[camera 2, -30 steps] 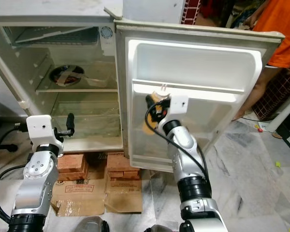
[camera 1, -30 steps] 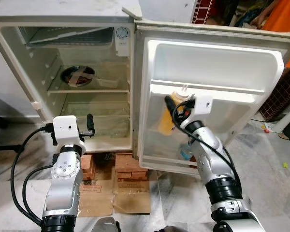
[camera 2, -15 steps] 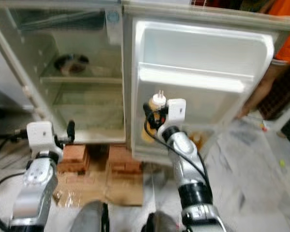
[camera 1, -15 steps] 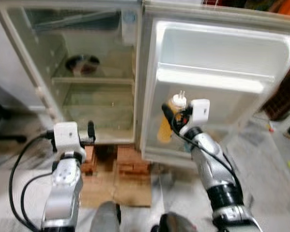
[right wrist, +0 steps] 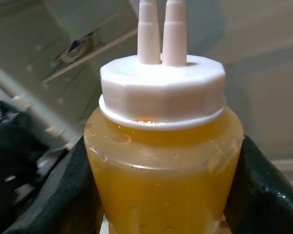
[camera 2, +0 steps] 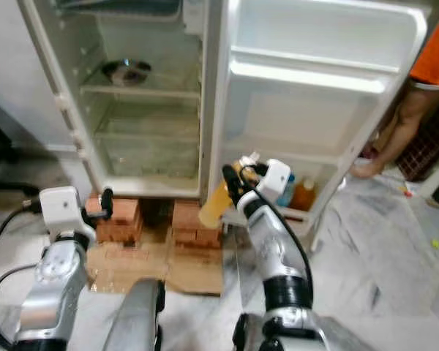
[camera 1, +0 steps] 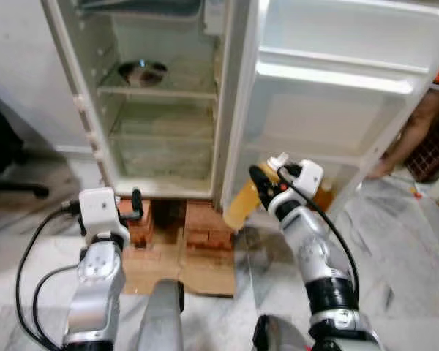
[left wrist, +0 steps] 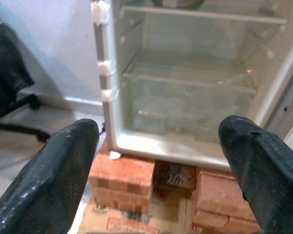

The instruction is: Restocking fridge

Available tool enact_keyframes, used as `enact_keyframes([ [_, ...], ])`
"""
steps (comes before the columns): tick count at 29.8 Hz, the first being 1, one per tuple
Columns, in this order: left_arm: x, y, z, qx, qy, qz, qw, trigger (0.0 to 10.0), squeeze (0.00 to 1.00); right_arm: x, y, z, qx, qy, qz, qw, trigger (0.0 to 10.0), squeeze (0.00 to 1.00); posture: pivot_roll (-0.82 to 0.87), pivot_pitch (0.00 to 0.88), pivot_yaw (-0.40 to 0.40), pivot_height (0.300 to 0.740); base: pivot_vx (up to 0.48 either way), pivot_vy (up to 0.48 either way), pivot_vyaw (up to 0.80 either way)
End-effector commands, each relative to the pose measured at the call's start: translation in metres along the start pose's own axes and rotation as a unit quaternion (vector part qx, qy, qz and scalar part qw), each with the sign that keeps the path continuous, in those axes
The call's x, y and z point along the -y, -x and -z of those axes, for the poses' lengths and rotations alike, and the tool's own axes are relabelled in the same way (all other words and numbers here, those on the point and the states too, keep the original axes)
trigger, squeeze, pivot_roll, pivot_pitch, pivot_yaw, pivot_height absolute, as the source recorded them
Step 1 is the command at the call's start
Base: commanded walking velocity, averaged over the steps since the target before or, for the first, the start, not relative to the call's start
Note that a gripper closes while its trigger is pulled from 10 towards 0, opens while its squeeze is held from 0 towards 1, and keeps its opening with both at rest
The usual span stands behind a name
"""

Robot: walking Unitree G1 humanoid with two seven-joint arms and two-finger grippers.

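A squeeze bottle (camera 1: 239, 205) of yellow-orange liquid with a white twin-nozzle cap (right wrist: 162, 92) is tilted in front of the lower edge of the open fridge door (camera 1: 344, 110). My right gripper (camera 1: 267, 183) is shut on it just under the cap, with a black finger (right wrist: 49, 195) on each side. My left gripper (left wrist: 161, 161) is open with nothing in it. It is held low before the fridge's bottom compartment (left wrist: 185, 107), its fingers (camera 1: 137, 202) pointing forward.
The door's bottom shelf holds a blue-capped bottle (camera 2: 285, 189) and an amber bottle (camera 2: 304, 194). A dark bowl (camera 1: 143, 72) sits on an upper fridge shelf. The fridge rests on bricks (camera 1: 205, 227) over cardboard (camera 1: 183, 267). A person's leg (camera 2: 395, 124) is behind the door.
The camera has shifted, so the fridge sits higher in view. My right gripper has brought the bottle down from the door's middle shelf rail to its lower edge and tilted it.
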State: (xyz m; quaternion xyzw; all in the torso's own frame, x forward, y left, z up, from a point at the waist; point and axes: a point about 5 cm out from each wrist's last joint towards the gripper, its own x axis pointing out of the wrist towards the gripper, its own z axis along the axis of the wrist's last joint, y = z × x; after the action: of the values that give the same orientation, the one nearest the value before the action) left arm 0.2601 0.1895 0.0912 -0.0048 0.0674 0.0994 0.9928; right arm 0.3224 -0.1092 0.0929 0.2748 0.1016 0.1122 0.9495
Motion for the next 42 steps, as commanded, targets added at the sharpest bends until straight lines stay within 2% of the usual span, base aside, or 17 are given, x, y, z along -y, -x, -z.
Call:
enact_keyframes([
  [1, 0.008, -0.002, -0.002, 0.0, 0.007, 0.013, 1.0, 10.0, 0.0, 0.002, -0.001, -0.015, 0.027, 0.023, 0.002, 0.999, 10.0, 0.0, 0.1, 0.0, -0.067, 0.645, 0.0, 0.0, 0.0],
  [2, 0.009, -0.002, -0.005, 0.001, 0.01, 0.013, 1.0, 10.0, 0.0, 0.003, -0.002, -0.013, 0.019, 0.026, 0.014, 0.999, 10.0, 0.0, 0.1, 0.0, -0.069, 0.645, 0.0, 0.0, 0.0],
  [4, 0.012, -0.004, -0.009, 0.008, 0.006, 0.029, 1.0, 10.0, 0.0, -0.012, -0.007, -0.019, 0.025, 0.049, -0.03, 0.998, 10.0, 0.0, 0.09, 0.0, -0.069, 0.63, 0.0, 0.0, 0.0],
  [6, 0.013, -0.005, -0.007, 0.01, -0.002, 0.033, 0.999, 10.0, 0.0, -0.02, -0.009, -0.022, 0.034, 0.107, -0.06, 0.992, 10.0, 0.0, 0.09, 0.0, -0.072, 0.615, 0.0, 0.0, 0.0],
  [7, 0.013, -0.006, -0.007, 0.01, -0.004, 0.031, 0.999, 10.0, 0.0, -0.021, -0.01, -0.023, 0.038, 0.12, -0.06, 0.99, 10.0, 0.0, 0.09, 0.0, -0.072, 0.61, 0.0, 0.0, 0.0],
  [9, 0.012, -0.007, -0.008, 0.009, 0.01, 0.02, 1.0, 10.0, 0.0, -0.021, -0.011, -0.026, 0.045, 0.101, -0.05, 0.993, 10.0, 0.0, 0.09, 0.0, -0.07, 0.595, 0.0, 0.0, 0.0],
  [12, 0.014, -0.007, -0.01, 0.012, 0.006, 0.023, 1.0, 10.0, 0.0, -0.025, -0.011, -0.028, 0.051, 0.14, -0.069, 0.986, 10.0, 0.0, 0.09, 0.002, -0.069, 0.58, 0.0, 0.0, 0.0],
  [17, 0.015, -0.002, -0.009, 0.014, 0.005, 0.028, 1.0, 10.0, 0.0, -0.027, -0.007, -0.031, 0.065, 0.173, -0.086, 0.979, 10.0, 0.0, 0.08, 0.0, -0.059, 0.58, 0.0, 0.0, 0.0],
  [18, 0.014, -0.001, -0.009, 0.016, 0.005, 0.029, 0.999, 10.0, 0.0, -0.027, -0.004, -0.036, 0.087, 0.201, -0.081, 0.972, 10.0, 0.0, 0.08, 0.0, -0.058, 0.58, 0.0, 0.0, 0.0],
  [21, 0.014, 0.001, -0.008, 0.018, 0.008, 0.031, 0.999, 10.0, 0.0, -0.025, -0.001, -0.041, 0.111, 0.207, -0.071, 0.969, 10.0, 0.0, 0.08, 0.0, -0.057, 0.58, 0.0, 0.0, 0.0],
  [25, 0.015, 0.006, -0.007, 0.019, 0.007, 0.036, 0.999, 10.0, 0.0, -0.027, 0.005, -0.045, 0.135, 0.272, -0.079, 0.949, 10.0, 0.0, 0.08, 0.0, -0.054, 0.58, 0.0, 0.0, 0.0],
  [34, 0.015, 0.005, -0.01, 0.027, 0.005, 0.034, 0.999, 10.0, 0.0, -0.031, 0.008, -0.053, 0.164, 0.308, -0.09, 0.933, 10.0, 0.0, 0.08, 0.009, -0.052, 0.58, 0.22, 0.0, 0.0],
  [42, 0.015, 0.006, -0.01, 0.027, 0.005, 0.035, 0.999, 10.0, 0.0, -0.038, 0.01, -0.054, 0.174, 0.317, -0.101, 0.927, 10.0, 0.0, 0.08, 0.012, -0.051, 0.58, 0.321, 0.0, 0.0],
])
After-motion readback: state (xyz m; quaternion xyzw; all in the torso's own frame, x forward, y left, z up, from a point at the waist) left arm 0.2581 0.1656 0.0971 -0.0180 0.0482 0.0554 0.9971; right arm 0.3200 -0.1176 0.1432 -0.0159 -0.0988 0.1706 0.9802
